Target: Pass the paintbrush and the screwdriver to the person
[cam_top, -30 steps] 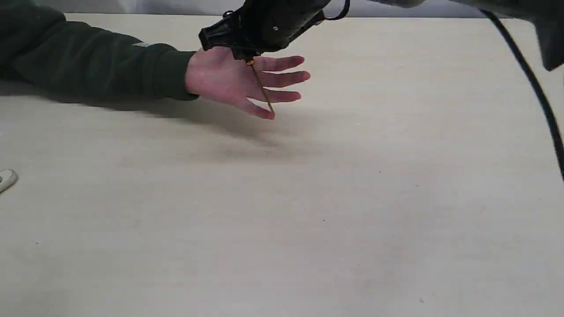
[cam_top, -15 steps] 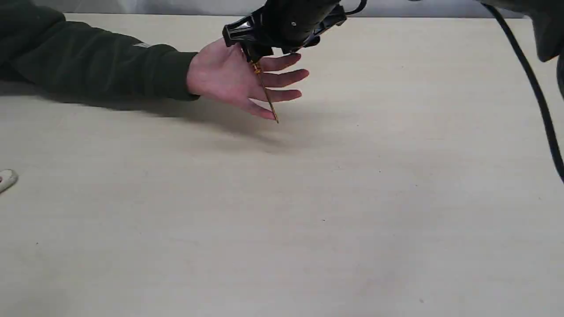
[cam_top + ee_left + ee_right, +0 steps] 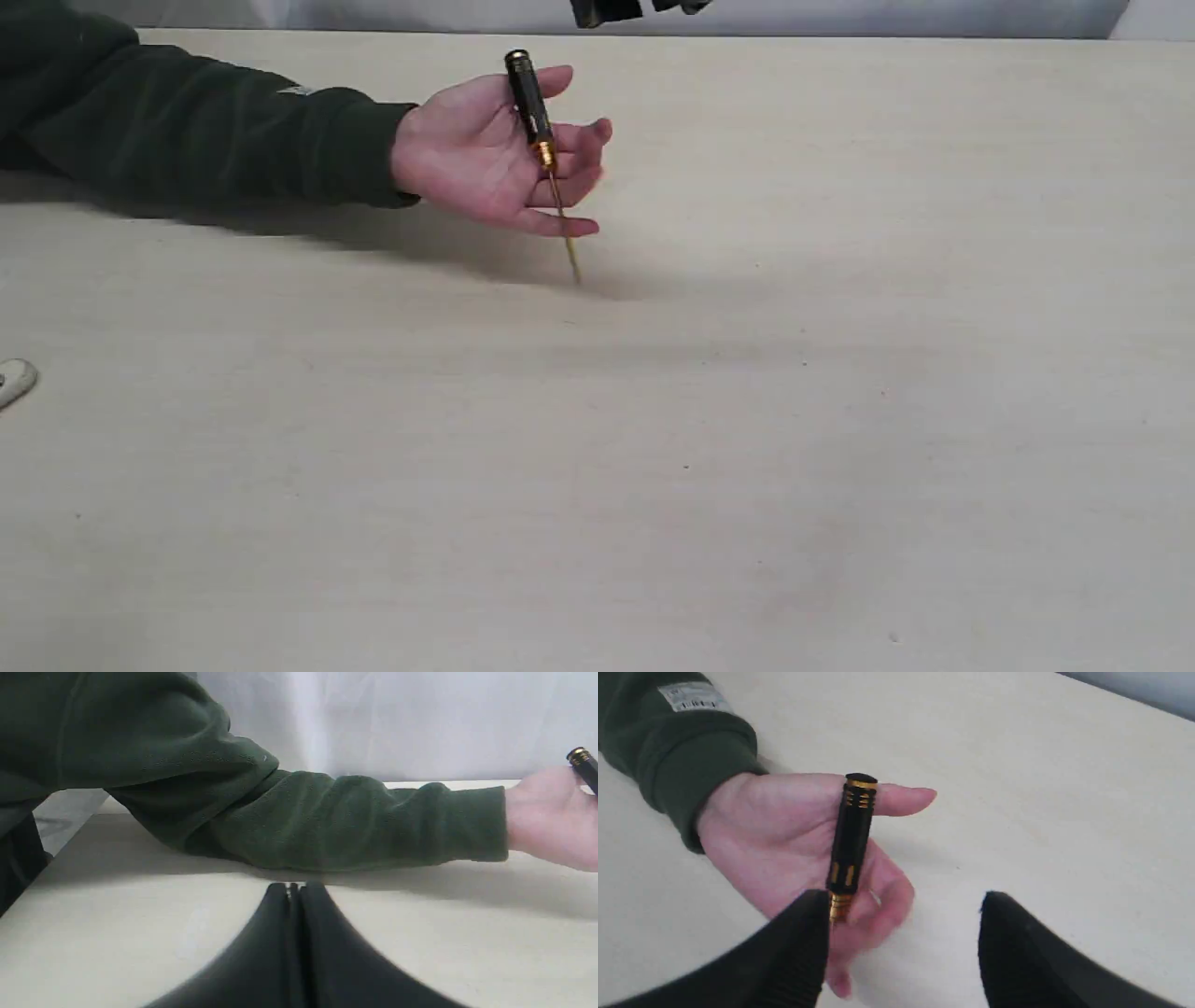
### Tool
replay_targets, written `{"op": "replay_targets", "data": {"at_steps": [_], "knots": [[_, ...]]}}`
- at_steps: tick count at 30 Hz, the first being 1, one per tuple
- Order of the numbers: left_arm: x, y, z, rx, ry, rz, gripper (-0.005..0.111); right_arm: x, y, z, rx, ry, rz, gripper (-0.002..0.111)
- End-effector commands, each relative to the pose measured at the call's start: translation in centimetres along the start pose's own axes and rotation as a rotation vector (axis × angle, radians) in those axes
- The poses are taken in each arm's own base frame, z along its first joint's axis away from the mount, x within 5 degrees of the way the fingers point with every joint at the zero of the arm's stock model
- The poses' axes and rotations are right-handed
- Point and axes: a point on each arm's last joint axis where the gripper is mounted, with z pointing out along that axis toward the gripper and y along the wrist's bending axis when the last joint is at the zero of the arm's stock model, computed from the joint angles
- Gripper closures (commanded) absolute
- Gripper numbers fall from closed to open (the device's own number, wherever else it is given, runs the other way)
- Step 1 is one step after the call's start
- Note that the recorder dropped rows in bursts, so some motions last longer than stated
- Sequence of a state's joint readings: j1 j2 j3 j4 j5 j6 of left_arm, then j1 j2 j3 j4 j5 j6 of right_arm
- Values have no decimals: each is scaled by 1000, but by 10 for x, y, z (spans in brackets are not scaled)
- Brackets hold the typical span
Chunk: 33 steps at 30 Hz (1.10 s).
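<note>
The screwdriver (image 3: 529, 98) stands tilted in the person's hand (image 3: 467, 159), black handle up and thin shaft pointing down at the table. The fingers curl around it. In the right wrist view my right gripper (image 3: 903, 896) is open, above and apart from the screwdriver (image 3: 852, 840) and the hand (image 3: 775, 826). Only a black bit of that gripper (image 3: 607, 11) shows at the exterior view's top edge. My left gripper (image 3: 293, 886) is shut on nothing, well above the table near the green sleeve (image 3: 327, 821). The paintbrush is out of view.
The person's arm in its dark green sleeve (image 3: 187, 121) lies across the back left of the pale table (image 3: 747, 420). A small pale object (image 3: 14, 381) sits at the table's left edge.
My right gripper opened, let go of the screwdriver and rose almost out of the exterior view. The person's fingers curled around the screwdriver, which now stands more upright in the hand.
</note>
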<state>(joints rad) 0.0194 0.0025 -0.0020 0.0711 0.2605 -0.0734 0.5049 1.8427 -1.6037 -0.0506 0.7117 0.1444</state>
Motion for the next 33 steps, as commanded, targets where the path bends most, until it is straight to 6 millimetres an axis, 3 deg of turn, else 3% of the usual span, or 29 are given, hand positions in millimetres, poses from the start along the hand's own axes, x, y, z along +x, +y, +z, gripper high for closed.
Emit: {"op": "replay_targets", "data": {"at_steps": [1, 5, 9, 15, 24, 33], "knots": [[0, -1, 0, 9, -11, -2, 107, 15, -7, -15, 34, 7, -35, 57], [0, -1, 0, 9, -11, -2, 107, 36, -8, -35, 17, -24, -8, 64], [0, -1, 0, 9, -11, -2, 107, 63, -8, -63, -29, -102, 45, 82], [0, -1, 0, 9, -11, -2, 107, 104, -13, -118, -68, -247, 77, 98], [0, -1, 0, 10, -9, -4, 107, 173, -19, -191, -146, -422, 154, 98], [0, -1, 0, 10, -11, -4, 107, 245, -24, -220, -241, -580, 234, 98]]}}
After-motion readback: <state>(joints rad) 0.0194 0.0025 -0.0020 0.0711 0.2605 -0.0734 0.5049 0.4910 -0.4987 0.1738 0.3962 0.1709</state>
